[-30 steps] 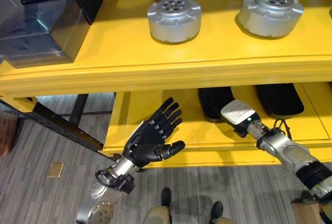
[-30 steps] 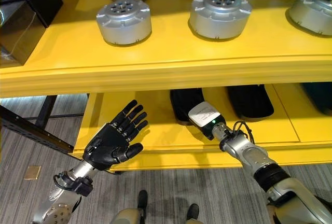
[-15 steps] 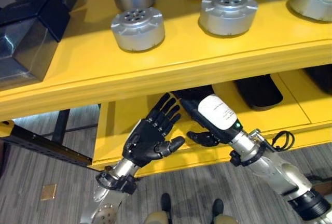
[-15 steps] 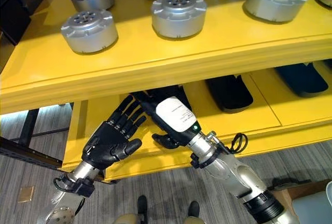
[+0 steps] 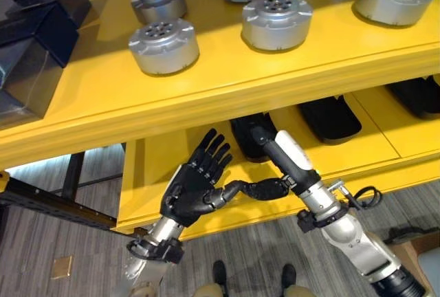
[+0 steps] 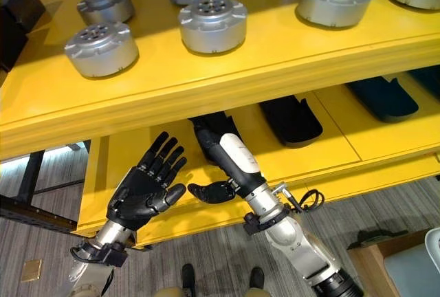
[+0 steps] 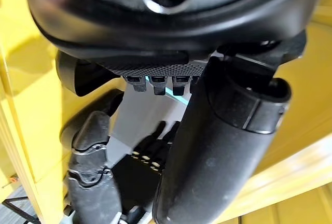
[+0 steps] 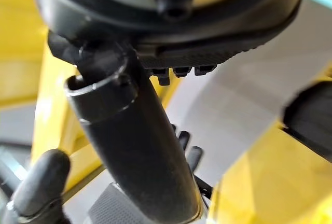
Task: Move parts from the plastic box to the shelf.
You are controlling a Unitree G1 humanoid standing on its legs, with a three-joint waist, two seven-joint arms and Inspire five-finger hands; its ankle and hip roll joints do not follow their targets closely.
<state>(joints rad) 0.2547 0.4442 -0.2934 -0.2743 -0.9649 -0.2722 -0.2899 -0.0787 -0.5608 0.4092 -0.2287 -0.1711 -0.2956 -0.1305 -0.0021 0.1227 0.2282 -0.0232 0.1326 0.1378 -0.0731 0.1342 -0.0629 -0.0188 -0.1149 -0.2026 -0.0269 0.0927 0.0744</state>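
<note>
Silver round parts (image 5: 163, 47) sit flat-face up on the yellow shelf (image 5: 206, 97) above both hands. The left hand (image 5: 196, 187) is spread, released; the right hand (image 5: 271, 188) loosely extended, both empty.

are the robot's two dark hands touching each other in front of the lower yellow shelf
Cannot tell. In the left eye view the right hand reaches right up to the left hand's thumb, but no view shows contact or a gap plainly.

Grey striped carpet (image 5: 62, 238) is covering the floor, a black metal rail (image 5: 48, 201) is running across it, light glaring at left
</note>
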